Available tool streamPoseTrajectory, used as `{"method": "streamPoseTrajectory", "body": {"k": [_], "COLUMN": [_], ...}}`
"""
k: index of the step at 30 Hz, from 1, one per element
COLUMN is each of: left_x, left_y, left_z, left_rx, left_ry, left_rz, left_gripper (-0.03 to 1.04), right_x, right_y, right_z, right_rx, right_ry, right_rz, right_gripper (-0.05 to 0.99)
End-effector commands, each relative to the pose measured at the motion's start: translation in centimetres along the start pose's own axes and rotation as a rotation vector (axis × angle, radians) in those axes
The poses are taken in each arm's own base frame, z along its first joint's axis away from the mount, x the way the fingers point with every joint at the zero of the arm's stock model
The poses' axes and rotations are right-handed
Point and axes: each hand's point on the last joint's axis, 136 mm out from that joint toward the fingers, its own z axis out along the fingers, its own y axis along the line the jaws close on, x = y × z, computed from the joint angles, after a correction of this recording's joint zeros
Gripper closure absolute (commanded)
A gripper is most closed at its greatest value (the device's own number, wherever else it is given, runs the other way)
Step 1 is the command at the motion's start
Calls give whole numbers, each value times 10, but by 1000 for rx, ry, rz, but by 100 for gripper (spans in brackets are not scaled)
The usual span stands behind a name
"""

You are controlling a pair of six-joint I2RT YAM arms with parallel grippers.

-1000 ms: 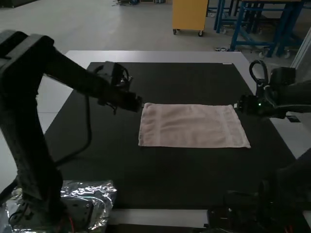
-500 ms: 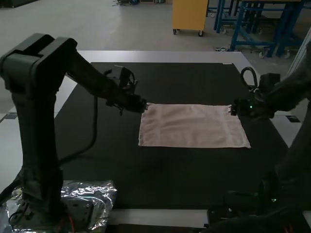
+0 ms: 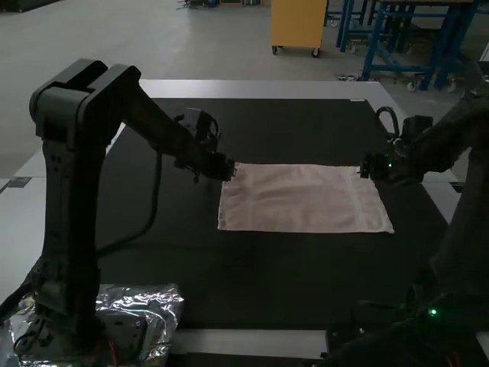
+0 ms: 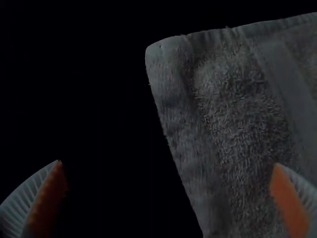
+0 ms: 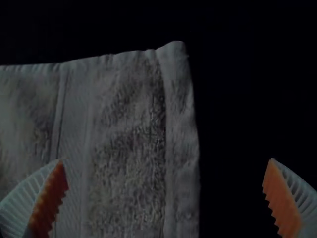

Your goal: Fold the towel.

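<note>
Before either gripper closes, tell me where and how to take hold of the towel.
Probably best by the towel's two far corners, pinched from above: left gripper on the left one, right gripper on the right. It lies flat with distinct corners, and each open gripper is already beside its own.

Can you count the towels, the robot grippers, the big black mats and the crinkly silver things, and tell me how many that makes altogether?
Towel: 1
Grippers: 2 (left gripper and right gripper)
Big black mat: 1
Crinkly silver thing: 1
Total: 5
</note>
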Motion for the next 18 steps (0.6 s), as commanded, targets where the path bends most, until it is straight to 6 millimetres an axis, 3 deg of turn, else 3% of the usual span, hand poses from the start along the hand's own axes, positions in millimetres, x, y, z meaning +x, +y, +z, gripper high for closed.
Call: {"method": "streamPoseTrajectory", "body": {"k": [1, 18], "left_x": [-13, 2], "left_y": [-4, 4], "left_z": [0, 11], "left_rx": [11, 3], "left_ry": [-28, 10], "left_rz": [0, -14], "left_gripper": [5, 5], "right_x": [-12, 0], "right_y": [4, 7], "right_z": [10, 43], "right_rx": [-13, -18], "right_ry": [-21, 16], "right_rz": [-19, -43], "right_gripper": [3, 3]}}
